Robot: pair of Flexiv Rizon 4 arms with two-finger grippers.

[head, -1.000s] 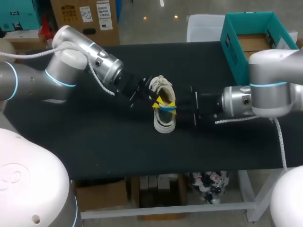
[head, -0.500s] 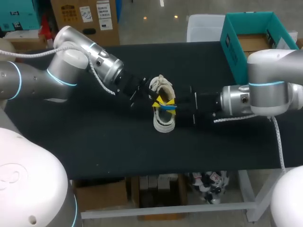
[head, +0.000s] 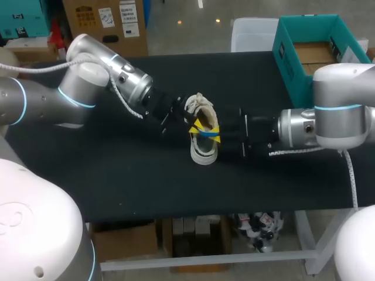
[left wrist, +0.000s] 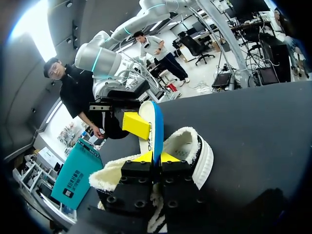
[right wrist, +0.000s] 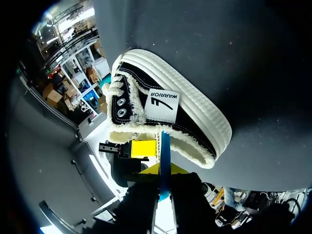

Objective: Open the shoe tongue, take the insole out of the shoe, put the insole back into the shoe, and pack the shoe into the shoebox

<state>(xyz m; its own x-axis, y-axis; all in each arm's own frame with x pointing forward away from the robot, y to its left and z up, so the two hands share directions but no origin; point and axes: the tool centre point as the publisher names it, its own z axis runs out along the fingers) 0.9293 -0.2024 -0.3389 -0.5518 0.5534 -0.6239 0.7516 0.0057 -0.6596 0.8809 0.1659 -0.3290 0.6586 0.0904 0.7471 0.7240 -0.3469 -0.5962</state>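
Note:
A white-soled black shoe [head: 203, 146] with a fleece lining lies in the middle of the black table. Its insole [head: 206, 132], white with a blue underside, stands on edge above the shoe's opening. My left gripper [head: 195, 125] comes in from the left and is shut on one end of the insole [left wrist: 155, 127]. My right gripper [head: 214, 135] comes in from the right, and the insole's blue edge [right wrist: 165, 146] runs between its closed fingers. In the right wrist view the shoe [right wrist: 170, 119] lies just ahead of the fingers. The teal shoebox [head: 288, 61] stands open at the far right.
The shoebox [left wrist: 74, 178] sits near the table's far right corner, behind my right arm [head: 328, 126]. My left arm [head: 99, 76] crosses the table's left part. Bare black tabletop [head: 146, 181] lies in front of the shoe.
My right arm has drawn back a little to the right, with its gripper still at the insole. The shoe, the insole and my left arm have stayed in place.

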